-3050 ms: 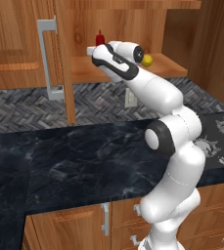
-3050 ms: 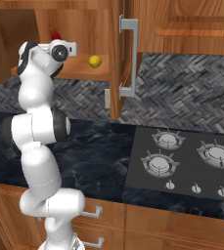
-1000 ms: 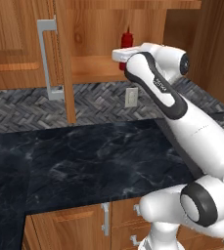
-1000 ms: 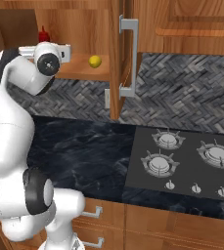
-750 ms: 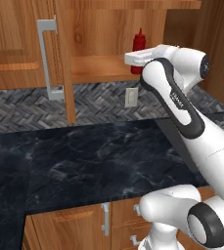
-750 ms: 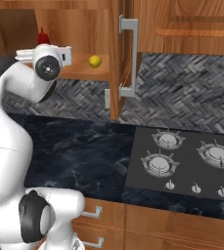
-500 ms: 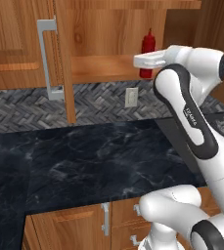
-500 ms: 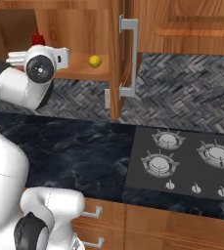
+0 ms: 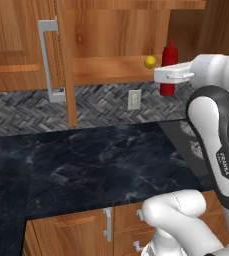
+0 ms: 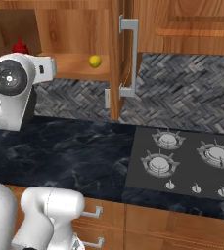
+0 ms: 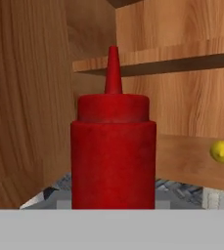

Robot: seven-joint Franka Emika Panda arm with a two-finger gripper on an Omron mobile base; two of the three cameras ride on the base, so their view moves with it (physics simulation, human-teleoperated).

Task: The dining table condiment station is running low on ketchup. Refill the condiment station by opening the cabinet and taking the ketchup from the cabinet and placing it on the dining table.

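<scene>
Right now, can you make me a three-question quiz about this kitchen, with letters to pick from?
1. Where is the ketchup?
A. on the hob
B. at the tool, just outside the cabinet's shelf
C. lying on the counter

2. What colour is the small round thing on the shelf?
A. yellow
B. blue
C. green

3. How are the cabinet doors?
A. shut
B. gone
C. open

Answers:
1 B: in the left base view the bottle stands upright at the tool, off the shelf's edge.
2 A: the lemon is yellow.
3 C: the doors stand swung out, so the shelf inside shows.
</scene>
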